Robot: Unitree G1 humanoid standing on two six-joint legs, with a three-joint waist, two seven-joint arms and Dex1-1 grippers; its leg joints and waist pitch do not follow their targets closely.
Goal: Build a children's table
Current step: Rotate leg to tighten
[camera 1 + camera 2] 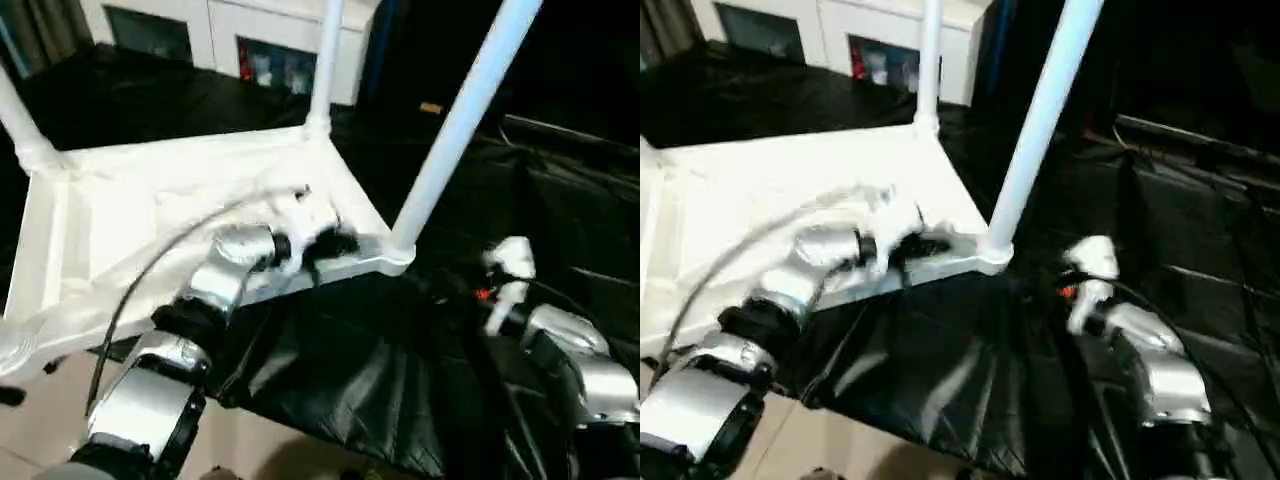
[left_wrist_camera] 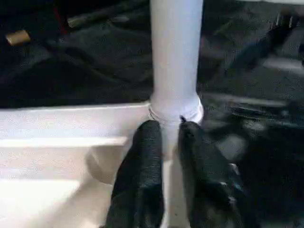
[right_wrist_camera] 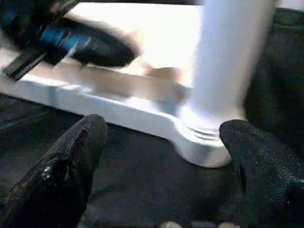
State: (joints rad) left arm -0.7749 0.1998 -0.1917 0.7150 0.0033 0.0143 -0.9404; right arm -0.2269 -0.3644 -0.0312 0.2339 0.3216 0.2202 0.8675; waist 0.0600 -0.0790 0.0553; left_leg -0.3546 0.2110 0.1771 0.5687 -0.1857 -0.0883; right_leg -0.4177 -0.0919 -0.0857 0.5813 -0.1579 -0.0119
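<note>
The tabletop [image 1: 150, 230] lies underside up on a black sheet [image 1: 330, 380], with white legs standing in its corner sockets, the nearest leg [image 1: 455, 125] rising from the near corner socket [image 1: 400, 255]. The left gripper [image 2: 164, 142] moves above the tabletop's near rim just beside that socket, its fingers [image 2: 142, 166] narrowly parted over the rim. The right gripper [image 3: 161, 147] hangs just short of the same socket, spread wide and holding nothing, with a white cabinet [image 1: 230, 40] well beyond.
</note>
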